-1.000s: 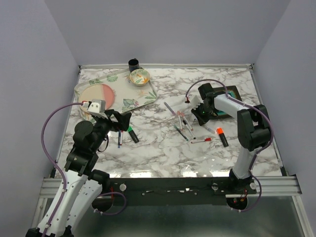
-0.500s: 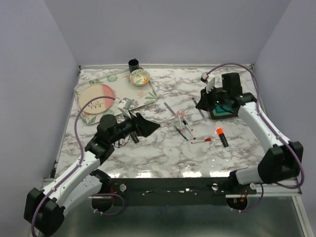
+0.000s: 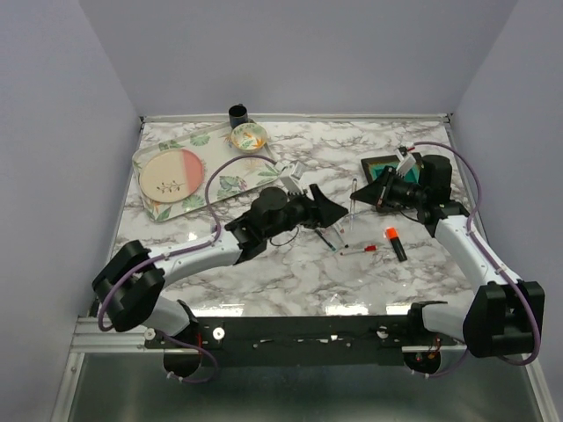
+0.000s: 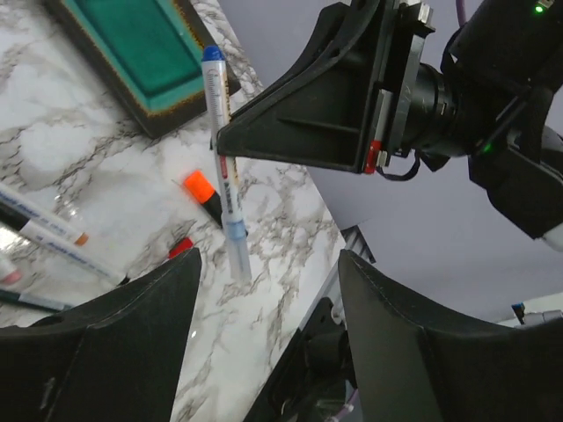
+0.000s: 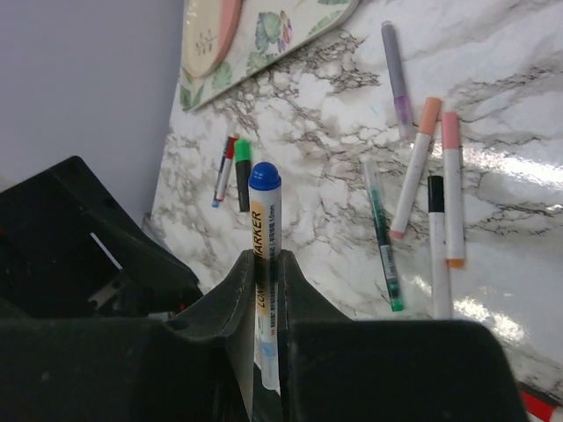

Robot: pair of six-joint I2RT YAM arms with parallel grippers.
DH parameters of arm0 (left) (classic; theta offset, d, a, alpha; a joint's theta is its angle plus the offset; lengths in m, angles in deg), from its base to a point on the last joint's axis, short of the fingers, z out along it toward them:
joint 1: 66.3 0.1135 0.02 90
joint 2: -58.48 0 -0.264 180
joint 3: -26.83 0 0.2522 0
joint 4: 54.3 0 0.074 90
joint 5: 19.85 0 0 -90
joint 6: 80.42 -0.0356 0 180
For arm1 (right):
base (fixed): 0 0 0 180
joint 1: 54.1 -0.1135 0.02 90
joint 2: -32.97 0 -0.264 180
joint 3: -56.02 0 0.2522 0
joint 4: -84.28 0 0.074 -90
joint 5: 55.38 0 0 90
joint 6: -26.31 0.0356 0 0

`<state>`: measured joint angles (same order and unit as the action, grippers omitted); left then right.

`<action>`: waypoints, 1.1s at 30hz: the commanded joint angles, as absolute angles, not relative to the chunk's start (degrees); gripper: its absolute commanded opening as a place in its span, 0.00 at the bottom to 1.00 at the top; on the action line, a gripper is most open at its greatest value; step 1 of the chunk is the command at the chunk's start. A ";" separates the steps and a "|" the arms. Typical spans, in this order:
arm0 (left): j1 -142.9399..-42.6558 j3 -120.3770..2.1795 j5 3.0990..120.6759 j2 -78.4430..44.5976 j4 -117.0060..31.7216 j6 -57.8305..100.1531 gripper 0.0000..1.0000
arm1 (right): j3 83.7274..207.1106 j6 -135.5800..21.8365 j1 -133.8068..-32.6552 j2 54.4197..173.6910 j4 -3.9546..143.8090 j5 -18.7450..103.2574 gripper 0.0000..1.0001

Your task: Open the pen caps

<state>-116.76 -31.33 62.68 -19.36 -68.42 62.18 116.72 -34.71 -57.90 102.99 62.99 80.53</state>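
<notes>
**A:** Above the table's centre, top view: what do we log?

**B:** We log the right gripper [image 3: 361,197] clamped on a white marker [image 3: 351,215], lifted clear of the marble table [image 3: 281,281]. The left gripper [image 3: 332,211] sits just beside the marker. Beneath lie loose pens [image 3: 327,233]; an orange-ended highlighter [image 3: 393,242] lies nearer the right arm.

**A:** Left wrist view?

**B:** We see the left fingers [image 4: 114,343] spread wide, holding nothing. The marker crosses ahead of them, its blue rear end farther from them. Its other end shows between the fingertips; we cannot tell contact. A green tray [image 4: 149,48] lies beyond.

**A:** Right wrist view?

**B:** We see the right jaws narrow, pinching the barrel below the blue rear end. A green-ended highlighter [image 5: 242,180] lies on the marble beyond.
</notes>
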 commanded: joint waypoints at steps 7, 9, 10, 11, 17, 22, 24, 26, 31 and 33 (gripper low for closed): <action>-122.72 -48.80 77.62 -31.95 -51.01 60.82 0.61 | 114.08 -22.64 -57.71 101.00 74.48 83.48 0.01; -122.99 -49.77 77.97 -32.65 -49.86 60.30 0.61 | 114.08 -22.55 -57.71 101.09 74.30 83.13 0.01; -123.07 -50.03 77.88 -33.01 -49.16 60.12 0.58 | 113.99 -22.47 -57.62 101.18 74.48 83.13 0.01; -123.16 -50.38 77.62 -33.27 -48.98 60.03 0.57 | 113.99 -22.55 -57.62 101.18 74.48 82.78 0.01; -123.34 -51.53 74.55 -35.56 -47.75 60.03 0.43 | 113.99 -22.29 -57.71 101.35 74.39 82.08 0.01; -123.34 -51.35 73.40 -35.65 -47.92 59.51 0.17 | 113.82 -22.64 -57.71 101.44 74.13 80.94 0.01; -123.43 -51.44 72.79 -35.39 -47.92 59.24 0.07 | 113.56 -22.73 -57.53 101.18 74.04 79.18 0.01; -123.51 -51.27 70.95 -35.30 -47.48 58.89 0.00 | 113.20 -22.90 -56.66 100.22 73.69 75.25 0.01; -124.57 -46.27 64.09 -33.37 -45.81 58.98 0.00 | 109.78 -19.40 -48.24 97.84 75.88 68.63 0.01; -124.92 -41.98 61.63 -31.27 -46.07 59.24 0.00 | 108.64 -17.82 -46.03 96.79 76.85 67.67 0.01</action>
